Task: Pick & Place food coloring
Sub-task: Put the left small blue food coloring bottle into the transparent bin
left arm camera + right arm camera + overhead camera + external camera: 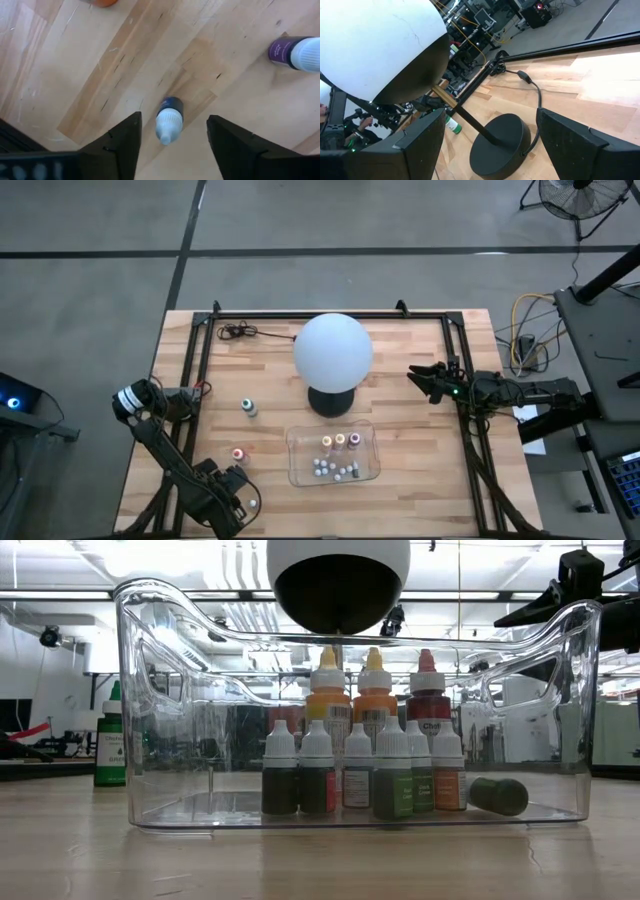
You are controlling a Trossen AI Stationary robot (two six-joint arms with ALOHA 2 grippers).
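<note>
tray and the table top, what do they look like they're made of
Tray: clear, glossy, rigid plastic by the look; the bottles and room show through its walls, and its rounded rim catches highlights.
Table top: pale wood planks, matte finish; grain lines and plank joints are visible, with small scuffs.

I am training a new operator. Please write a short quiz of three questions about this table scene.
1. True or false: the left gripper has a standing blue bottle between its open fingers.
2. Where do most bottles stand? A) in the clear tray B) under the white globe lamp C) on the floor
3. The right gripper waits open beside the ____.

Key: 1 true; 2 A; 3 lamp.
</note>
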